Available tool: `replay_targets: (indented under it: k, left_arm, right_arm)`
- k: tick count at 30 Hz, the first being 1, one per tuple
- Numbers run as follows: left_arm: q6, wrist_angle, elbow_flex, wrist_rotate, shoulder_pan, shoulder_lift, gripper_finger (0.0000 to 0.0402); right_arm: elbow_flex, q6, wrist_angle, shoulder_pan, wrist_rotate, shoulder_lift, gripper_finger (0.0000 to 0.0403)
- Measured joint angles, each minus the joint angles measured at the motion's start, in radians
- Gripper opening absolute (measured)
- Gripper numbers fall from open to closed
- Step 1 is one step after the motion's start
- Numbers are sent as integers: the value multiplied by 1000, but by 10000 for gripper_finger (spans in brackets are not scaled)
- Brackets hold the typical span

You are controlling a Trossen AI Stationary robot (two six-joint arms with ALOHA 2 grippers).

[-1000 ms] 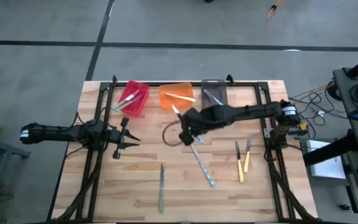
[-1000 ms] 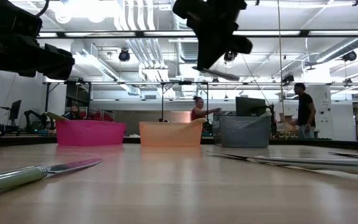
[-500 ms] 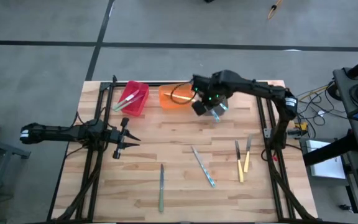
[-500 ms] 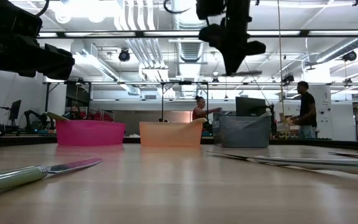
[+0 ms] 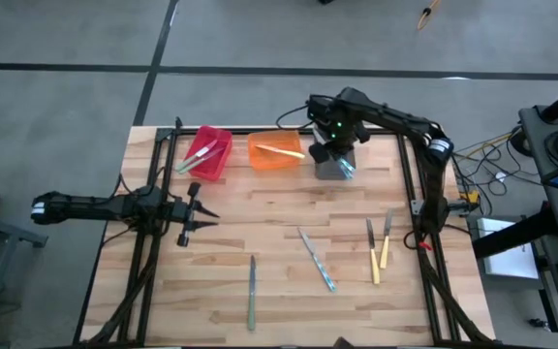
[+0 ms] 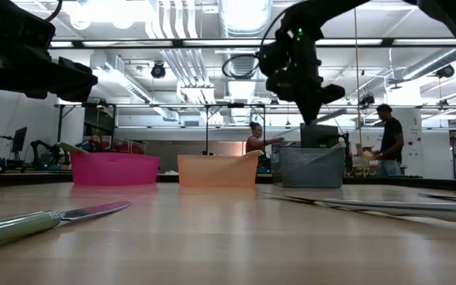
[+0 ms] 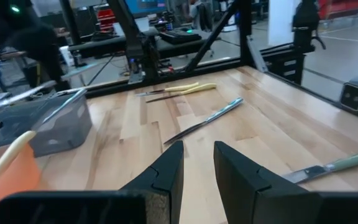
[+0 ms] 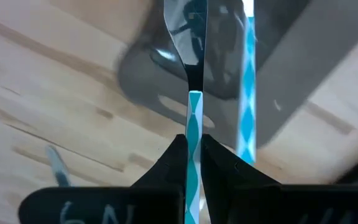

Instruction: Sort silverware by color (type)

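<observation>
Right arm stretched across far side of table, elbow bent, wrist angled down. Right gripper (image 5: 340, 163) raised well above tabletop, fingers (image 8: 174, 163) pinched tight, only thin sliver between them. Left arm lying low and level along left edge, pointing inward. Left gripper (image 5: 194, 217) parked, fingers (image 7: 165, 173) parallel, narrow gap between, nothing gripped.
</observation>
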State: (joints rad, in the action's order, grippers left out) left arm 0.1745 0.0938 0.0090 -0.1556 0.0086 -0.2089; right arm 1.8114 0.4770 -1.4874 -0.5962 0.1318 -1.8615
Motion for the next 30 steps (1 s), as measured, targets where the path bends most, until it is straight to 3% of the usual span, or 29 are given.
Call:
replay_targets:
  k: [8, 30]
  left_arm:
    - [21, -8, 0, 17, 0, -2, 71]
    - [25, -7, 0, 18, 0, -3, 71]
  right_arm:
    - [0, -33, -82, -36, 0, -13, 15]
    - [0, -113, -80, -48, 0, -122, 15]
